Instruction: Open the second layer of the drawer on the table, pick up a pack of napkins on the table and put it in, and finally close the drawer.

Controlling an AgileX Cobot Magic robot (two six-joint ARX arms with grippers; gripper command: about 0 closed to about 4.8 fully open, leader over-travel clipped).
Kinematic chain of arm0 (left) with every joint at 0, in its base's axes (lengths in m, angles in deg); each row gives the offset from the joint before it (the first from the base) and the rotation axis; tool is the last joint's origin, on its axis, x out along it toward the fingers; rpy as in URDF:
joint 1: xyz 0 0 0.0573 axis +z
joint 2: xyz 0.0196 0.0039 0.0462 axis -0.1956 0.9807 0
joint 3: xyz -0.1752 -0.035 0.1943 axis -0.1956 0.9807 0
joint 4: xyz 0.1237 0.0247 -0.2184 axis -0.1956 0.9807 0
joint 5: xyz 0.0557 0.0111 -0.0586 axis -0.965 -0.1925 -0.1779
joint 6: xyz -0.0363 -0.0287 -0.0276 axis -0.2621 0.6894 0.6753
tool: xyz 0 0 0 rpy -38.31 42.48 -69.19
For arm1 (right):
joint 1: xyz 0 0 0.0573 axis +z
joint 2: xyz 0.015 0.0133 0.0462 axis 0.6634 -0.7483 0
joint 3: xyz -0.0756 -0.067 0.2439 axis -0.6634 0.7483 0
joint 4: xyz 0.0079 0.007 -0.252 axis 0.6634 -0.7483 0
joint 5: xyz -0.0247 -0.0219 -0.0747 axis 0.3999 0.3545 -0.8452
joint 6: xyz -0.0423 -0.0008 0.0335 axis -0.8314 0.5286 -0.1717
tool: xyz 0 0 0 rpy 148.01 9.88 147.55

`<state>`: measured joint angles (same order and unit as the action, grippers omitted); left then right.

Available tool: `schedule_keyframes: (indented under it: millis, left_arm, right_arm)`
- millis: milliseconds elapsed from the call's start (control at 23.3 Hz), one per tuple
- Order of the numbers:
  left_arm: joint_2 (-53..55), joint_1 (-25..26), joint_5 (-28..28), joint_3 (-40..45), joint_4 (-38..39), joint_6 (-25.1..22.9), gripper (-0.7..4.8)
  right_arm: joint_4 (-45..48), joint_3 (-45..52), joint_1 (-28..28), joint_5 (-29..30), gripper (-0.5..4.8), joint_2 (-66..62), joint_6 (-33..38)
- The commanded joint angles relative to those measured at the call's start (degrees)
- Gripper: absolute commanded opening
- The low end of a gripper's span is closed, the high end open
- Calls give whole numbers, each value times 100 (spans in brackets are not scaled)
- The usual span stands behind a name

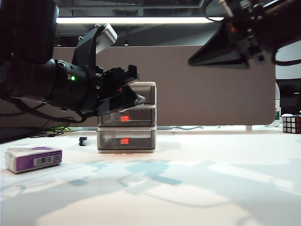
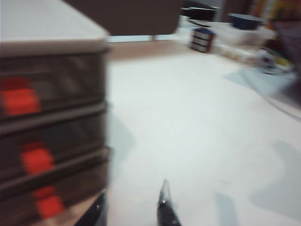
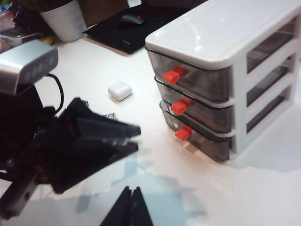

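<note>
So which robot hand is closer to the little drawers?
Left. The left gripper hangs right in front of the drawer, level with its upper tiers. The right gripper is up high and off to the right, well away from it.

Both arms are matte black, with thick rounded housings and black cables trailing behind the left one. The left tool (image 1: 126, 92) has angular black fingers with small red marks, a green indicator light on its wrist and a silver-grey camera above. The right tool (image 1: 221, 52) tapers to a dark wedge with a red detail; its thin black fingertips (image 3: 128, 207) meet in a point.
</note>
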<state>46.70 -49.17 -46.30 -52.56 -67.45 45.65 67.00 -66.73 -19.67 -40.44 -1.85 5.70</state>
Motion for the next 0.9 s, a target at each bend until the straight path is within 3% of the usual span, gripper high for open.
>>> schedule_keyframes:
  millis: [43,430,559,903]
  left_arm:
    - [59,9,-1526,-48,26,-59,129]
    - [761,-170,-2135,-542,20,-46,131]
    - [953,-341,-2538,-708,11,-46,131]
    - [1469,-354,-2907,-1329,254,-50,131]
  right_arm:
    - [118,-345,2,149,-5,-540,-203]
    - [684,-780,7,339,-5,-1602,-210]
    - [793,-861,7,407,-5,-1768,-210]
    - [962,-866,7,404,-5,-1799,-387]
